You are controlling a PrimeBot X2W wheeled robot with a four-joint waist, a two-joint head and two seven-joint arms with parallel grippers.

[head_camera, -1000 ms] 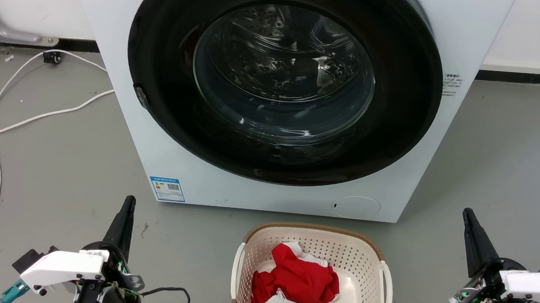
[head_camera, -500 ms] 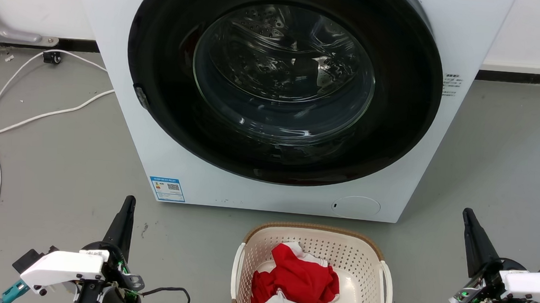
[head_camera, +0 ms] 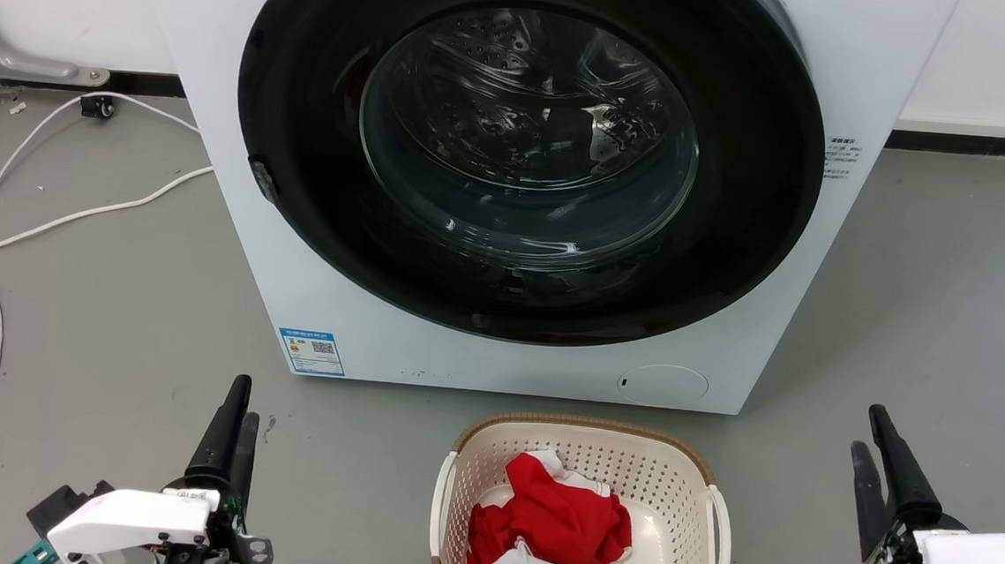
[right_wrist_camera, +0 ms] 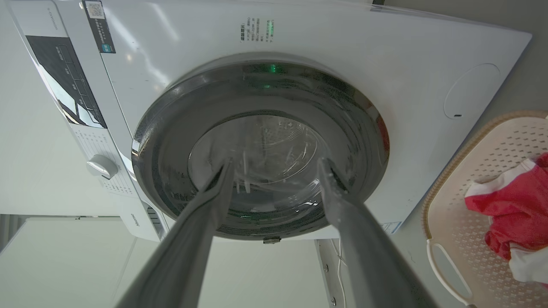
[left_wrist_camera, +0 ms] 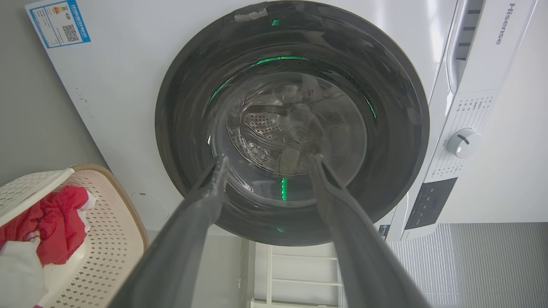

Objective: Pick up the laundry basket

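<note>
Both mine were open and holding nothing: left gripper and right gripper hung low, well apart. The laundry basket sat on the floor between them, just in front of the washer, with red clothes inside. I reckoned each should swing in to its own white handle and close evenly, so it lifts level.

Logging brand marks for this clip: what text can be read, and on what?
"Hisense": washing machine's upper panel.
Blue label with QR code, lower front: too small to read.
Black print beside the door: too small.
Control panel print: blurred.
</note>
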